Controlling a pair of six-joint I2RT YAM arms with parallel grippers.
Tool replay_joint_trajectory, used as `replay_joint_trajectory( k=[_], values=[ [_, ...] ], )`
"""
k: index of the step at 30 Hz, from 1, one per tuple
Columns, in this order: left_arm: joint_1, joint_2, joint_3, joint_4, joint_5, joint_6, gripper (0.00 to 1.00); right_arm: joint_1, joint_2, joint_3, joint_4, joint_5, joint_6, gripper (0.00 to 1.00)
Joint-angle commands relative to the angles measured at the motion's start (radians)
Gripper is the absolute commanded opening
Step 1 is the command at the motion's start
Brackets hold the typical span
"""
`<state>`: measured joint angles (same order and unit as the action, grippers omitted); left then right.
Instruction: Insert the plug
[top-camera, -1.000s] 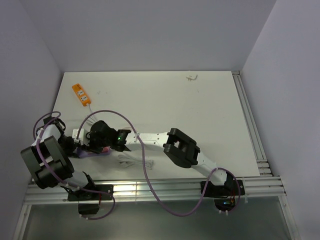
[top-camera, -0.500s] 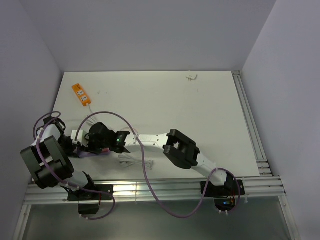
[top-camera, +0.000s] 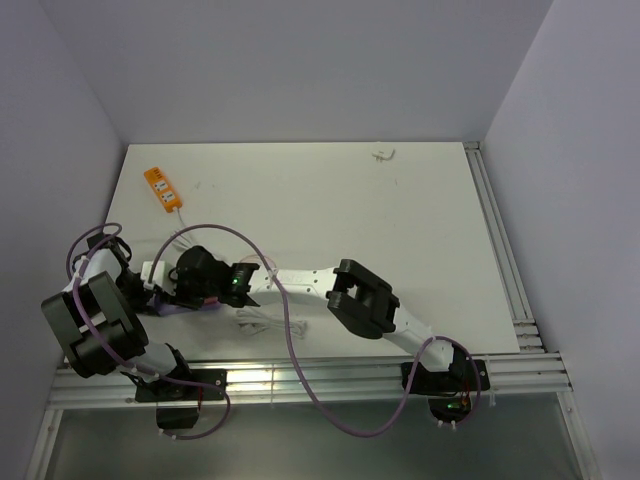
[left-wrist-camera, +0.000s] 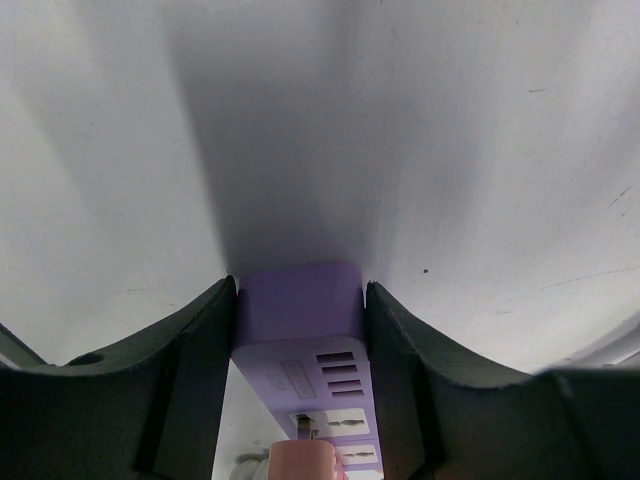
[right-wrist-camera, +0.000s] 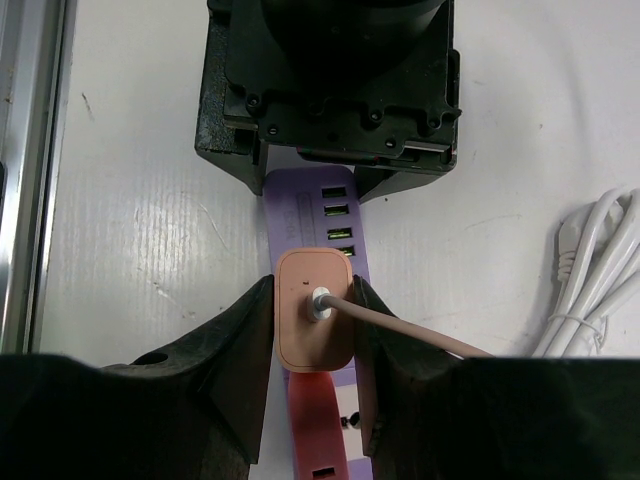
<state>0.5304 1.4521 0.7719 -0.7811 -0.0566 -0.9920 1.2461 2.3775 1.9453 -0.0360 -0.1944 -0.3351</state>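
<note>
Pressing the plug (right-wrist-camera: 315, 322) straight down, prongs square to the slots, is looking like the best approach. The right hand (right-wrist-camera: 314, 335) is clamping its sides over the lilac power strip (right-wrist-camera: 338, 215), at 8 o'clock on the surface (top-camera: 400, 220). The left hand (left-wrist-camera: 300, 315) is clamping the strip's end, at 9 o'clock from the plug. The views are showing one plug, one lilac strip, one orange power strip (top-camera: 161, 188) and two hands.

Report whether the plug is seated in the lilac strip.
Not fully seated: right gripper grips the plug against the lilac strip, yet a prong shows between them.
</note>
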Motion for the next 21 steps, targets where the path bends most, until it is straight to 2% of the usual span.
replay_joint_trajectory(
  k=[1,15,21],
  values=[
    [-0.006,0.007,-0.026,0.013,-0.002,-0.013,0.00,-0.010,-0.024,0.030,-0.091,0.070,-0.041,0.00],
    [-0.006,0.004,-0.020,0.011,0.001,-0.011,0.00,-0.008,0.032,0.136,-0.188,0.044,-0.056,0.00],
    [-0.004,0.013,-0.023,0.014,0.017,-0.013,0.00,-0.010,0.020,0.101,-0.168,0.032,-0.056,0.00]
  ],
)
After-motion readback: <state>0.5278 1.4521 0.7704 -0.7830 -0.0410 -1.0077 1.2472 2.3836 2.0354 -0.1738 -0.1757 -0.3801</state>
